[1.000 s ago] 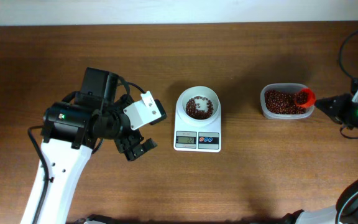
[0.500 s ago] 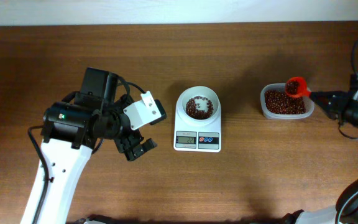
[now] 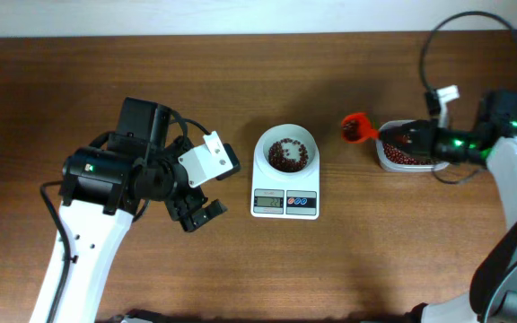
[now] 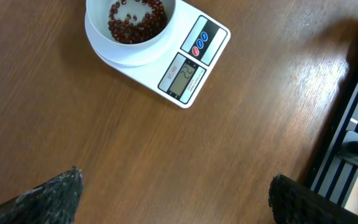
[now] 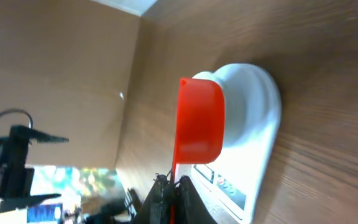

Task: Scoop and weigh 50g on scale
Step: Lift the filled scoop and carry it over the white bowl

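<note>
The white scale (image 3: 285, 199) stands mid-table, its round bowl (image 3: 285, 152) holding a thin layer of dark red beans. A red scoop (image 3: 357, 127) hangs between the bowl and the clear tub (image 3: 408, 154) of beans. My right gripper (image 3: 393, 136) is shut on the scoop's handle. In the right wrist view the scoop (image 5: 199, 121) shows from below in front of the scale (image 5: 260, 143), its handle pinched in the gripper (image 5: 173, 186); its contents are hidden. My left gripper (image 3: 196, 211) stands open left of the scale. In its wrist view the scale (image 4: 185, 68) lies ahead of the spread fingers (image 4: 48, 196).
The right arm and its cable (image 3: 438, 54) cross over the tub's right side. The left arm's white body (image 3: 79, 251) fills the table's left front. The table's front edge and a dark rack (image 4: 353, 130) show in the left wrist view.
My right gripper has lifted the red scoop out of the tub and carried it left, towards the scale. The left arm has not moved.
</note>
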Controlling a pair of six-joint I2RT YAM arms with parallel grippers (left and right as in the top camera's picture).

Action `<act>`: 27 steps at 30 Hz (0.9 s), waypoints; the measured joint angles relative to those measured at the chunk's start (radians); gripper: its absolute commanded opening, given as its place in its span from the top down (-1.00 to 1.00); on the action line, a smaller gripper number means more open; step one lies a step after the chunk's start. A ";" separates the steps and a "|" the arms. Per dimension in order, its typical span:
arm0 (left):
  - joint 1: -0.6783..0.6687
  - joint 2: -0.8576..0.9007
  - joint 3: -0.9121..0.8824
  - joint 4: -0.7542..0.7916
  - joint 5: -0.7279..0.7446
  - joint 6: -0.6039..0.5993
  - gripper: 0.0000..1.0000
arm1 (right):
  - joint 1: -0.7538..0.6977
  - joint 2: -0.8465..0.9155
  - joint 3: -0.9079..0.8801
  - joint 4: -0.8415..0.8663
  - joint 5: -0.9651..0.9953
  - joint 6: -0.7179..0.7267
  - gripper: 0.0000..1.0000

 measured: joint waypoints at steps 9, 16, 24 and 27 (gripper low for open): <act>0.000 0.000 0.000 0.000 0.000 0.000 -0.98 | 0.206 0.000 0.000 0.089 0.000 0.000 0.92; 0.000 0.000 0.000 0.000 0.000 0.000 -0.98 | 0.266 0.000 0.000 0.138 0.027 0.000 0.92; 0.000 0.000 0.000 0.000 0.000 0.000 -0.98 | 0.284 0.000 0.000 0.165 0.124 -0.028 0.92; 0.000 0.000 0.000 0.000 0.000 0.000 -0.98 | 0.297 0.000 0.000 0.163 0.125 -0.080 0.92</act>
